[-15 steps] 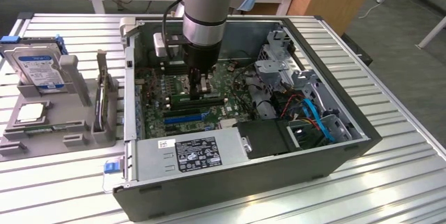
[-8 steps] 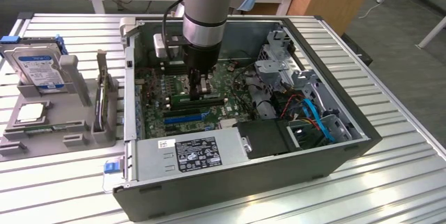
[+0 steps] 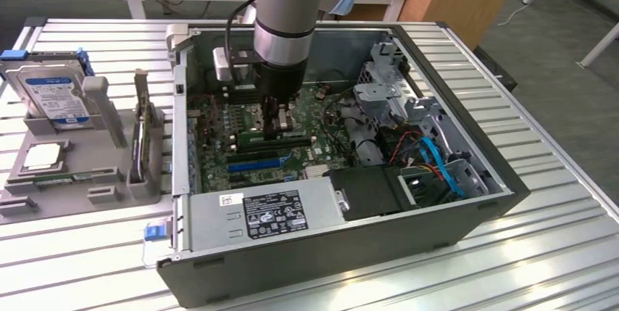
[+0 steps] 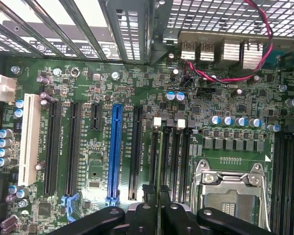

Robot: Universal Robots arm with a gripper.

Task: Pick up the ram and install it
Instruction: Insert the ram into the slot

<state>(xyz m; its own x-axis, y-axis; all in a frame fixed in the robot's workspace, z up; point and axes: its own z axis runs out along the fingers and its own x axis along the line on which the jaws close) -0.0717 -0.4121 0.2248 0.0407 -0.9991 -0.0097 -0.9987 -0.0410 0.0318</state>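
Wrist view, ram: a thin green edge of the ram [image 4: 158, 156] is seen between the claw's fingertips, lined up with the row of black memory slots [image 4: 172, 156].
Exterior view, ram: the ram [image 3: 275, 136] is seen as a green strip directly under the claw [image 3: 280, 127], low over the motherboard [image 3: 217, 126] inside the computer case [image 3: 464, 217].
Claw: the claw [image 4: 157, 191] is clenched on the ram, which is gripped across its thin faces, the fingers being pressed close on either side.
Long axis: the stick is held on edge, with its long axis laid along the memory slots and parallel to the blue expansion slot [image 4: 114, 147]. Both ends reach out past the claw.
Done: the pick-up is judged complete, and the ram has been brought to the slot area.
Left: full seating is not confirmed. Whether the lower edge is pressed home cannot be told, nor can the state of the white latch [image 4: 158, 121] at the slot's end.
Beside the claw: the processor socket [image 4: 230, 191] is found just to one side and the blue expansion slot to the other.
Far from the claw: a hard drive [image 3: 53, 93] and a processor chip [image 3: 43, 155] are kept in a grey holder [image 3: 106, 108] outside the case, well apart.
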